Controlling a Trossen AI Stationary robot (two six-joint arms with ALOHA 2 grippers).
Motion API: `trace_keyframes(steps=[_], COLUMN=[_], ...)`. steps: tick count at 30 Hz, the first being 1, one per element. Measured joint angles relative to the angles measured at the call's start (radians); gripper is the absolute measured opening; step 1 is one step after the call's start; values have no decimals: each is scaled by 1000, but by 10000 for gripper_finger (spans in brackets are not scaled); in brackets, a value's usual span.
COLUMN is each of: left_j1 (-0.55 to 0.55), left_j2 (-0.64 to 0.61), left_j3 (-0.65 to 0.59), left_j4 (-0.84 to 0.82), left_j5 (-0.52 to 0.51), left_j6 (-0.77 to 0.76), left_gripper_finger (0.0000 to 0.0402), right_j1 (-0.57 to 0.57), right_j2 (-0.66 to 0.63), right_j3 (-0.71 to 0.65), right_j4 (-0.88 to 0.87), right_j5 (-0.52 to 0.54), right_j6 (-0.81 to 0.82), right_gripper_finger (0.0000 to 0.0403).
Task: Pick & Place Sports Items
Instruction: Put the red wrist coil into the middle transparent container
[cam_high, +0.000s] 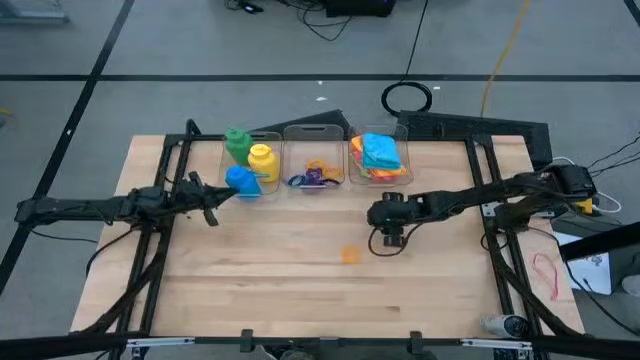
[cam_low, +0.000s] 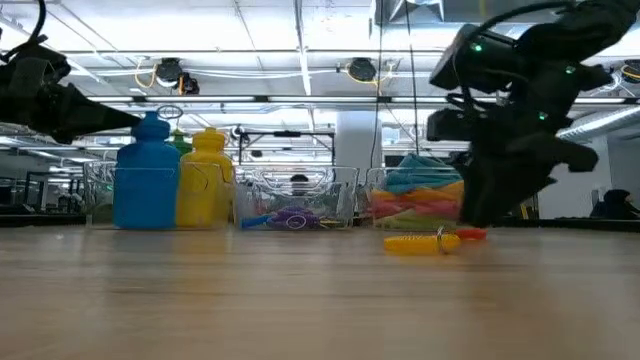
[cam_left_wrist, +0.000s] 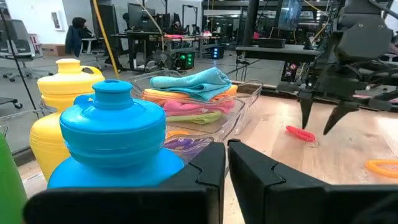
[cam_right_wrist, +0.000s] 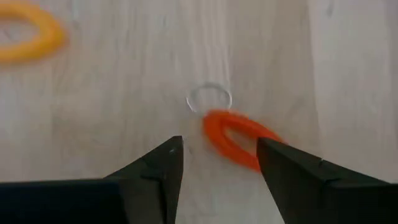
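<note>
Three clear bins stand along the table's far edge. The left bin (cam_high: 268, 140) holds green (cam_high: 237, 143), yellow (cam_high: 261, 160) and blue (cam_high: 243, 180) bottles. Small rings (cam_high: 314, 176) lie in the middle bin and folded cloths (cam_high: 380, 155) in the right one. A red-orange ring (cam_right_wrist: 239, 138) lies flat on the bare wood, with a yellow ring (cam_high: 349, 254) nearer the table's near edge. My right gripper (cam_right_wrist: 217, 146) hangs open above the red-orange ring, pointing steeply down, its fingers to either side of it and clear of it. At the left, my left gripper (cam_left_wrist: 227, 168) is shut and level, just short of the blue bottle.
Black frame rails (cam_high: 160, 240) run along both sides of the table. A red cord (cam_high: 545, 275) and loose gear lie past the right rail. Open wood stretches between the bins and the near edge.
</note>
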Motion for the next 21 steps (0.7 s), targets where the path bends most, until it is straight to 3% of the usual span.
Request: trace_keyframes(steps=[14,21], left_j1=[0,0], left_j2=[0,0], left_j3=[0,0], left_j4=[0,0], left_j5=[0,0], left_j6=[0,0], left_gripper_finger=[21,21], right_j1=[-54,-55], right_j2=[0,2], right_j3=[-204,-308], right_j4=[202,322], right_j5=[-12,-54], right_j6=[-24,20], right_gripper_finger=[139,74])
